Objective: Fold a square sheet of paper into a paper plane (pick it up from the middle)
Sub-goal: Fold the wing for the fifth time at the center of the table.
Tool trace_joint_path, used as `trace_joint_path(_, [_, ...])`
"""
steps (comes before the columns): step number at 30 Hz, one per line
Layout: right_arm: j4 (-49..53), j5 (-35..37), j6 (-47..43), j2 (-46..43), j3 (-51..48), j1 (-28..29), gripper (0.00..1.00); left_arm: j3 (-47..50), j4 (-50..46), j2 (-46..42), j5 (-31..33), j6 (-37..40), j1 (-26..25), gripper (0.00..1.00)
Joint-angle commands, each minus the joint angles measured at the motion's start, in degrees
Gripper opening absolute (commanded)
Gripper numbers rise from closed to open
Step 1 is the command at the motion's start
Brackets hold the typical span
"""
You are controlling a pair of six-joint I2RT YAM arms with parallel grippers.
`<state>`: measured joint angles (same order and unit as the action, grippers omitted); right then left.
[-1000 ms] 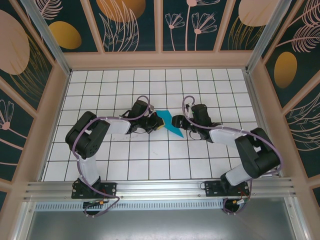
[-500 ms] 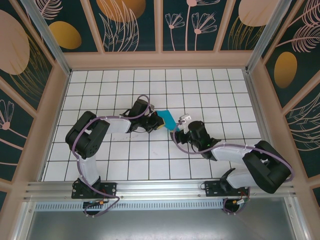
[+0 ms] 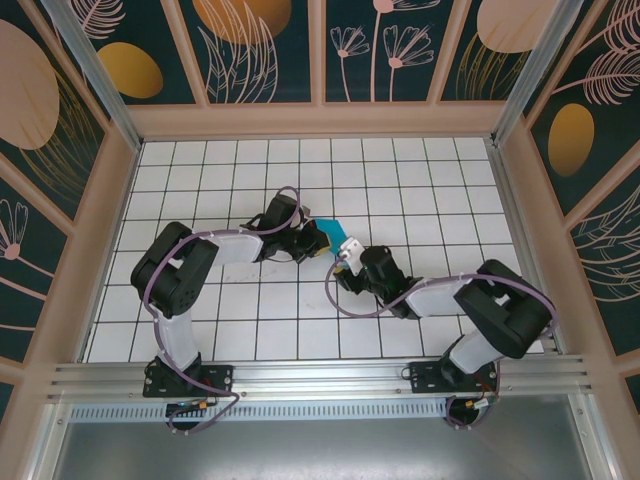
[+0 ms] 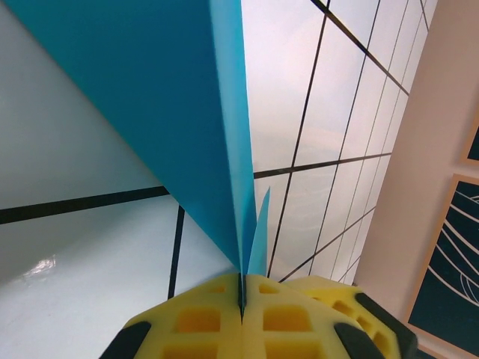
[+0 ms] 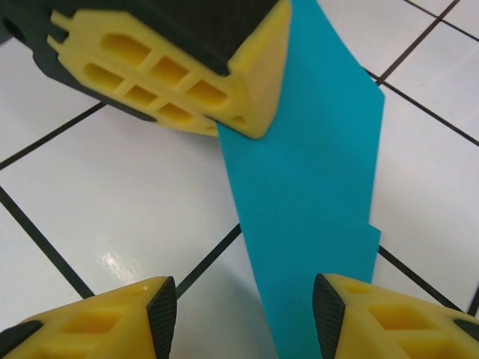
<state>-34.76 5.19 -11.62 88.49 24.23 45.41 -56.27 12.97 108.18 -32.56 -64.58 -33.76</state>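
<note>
Left hand (image 4: 242,303) is clamped tight on the creased edge of the teal paper plane (image 5: 314,202), near the middle of the tiled table (image 3: 250,300). Right hand (image 5: 243,318) sits just beside it, fingers spread apart on either side of the paper's lower end.

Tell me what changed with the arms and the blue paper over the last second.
The right gripper swung round, its wrist moving left and nearer the bases; it now straddles the folded teal paper, jaws apart. The left gripper stayed shut on the paper, unmoved.
</note>
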Motion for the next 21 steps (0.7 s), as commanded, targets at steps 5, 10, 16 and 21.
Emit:
trace_joint_path(5, [-6.3, 4.8, -4.0, 5.8, 3.7, 0.7, 0.50, -1.5, -2.3, -0.5, -0.6, 1.4, 0.0, 0.00])
trace_joint_path(10, [-8.1, 5.4, -6.1, 8.4, 4.8, 0.8, 0.42, -1.7, -2.7, -0.7, -0.6, 1.4, 0.0, 0.00])
trace_joint_path(16, [-9.6, 5.6, -7.8, 9.5, 4.8, 0.8, 0.34, -2.1, -3.3, -0.7, -0.6, 1.5, 0.1, 0.01])
trace_joint_path(21, [-9.1, 3.6, -7.2, 9.3, 4.8, 0.9, 0.19, -2.6, -3.9, -1.4, -0.4, 2.5, 0.8, 0.10])
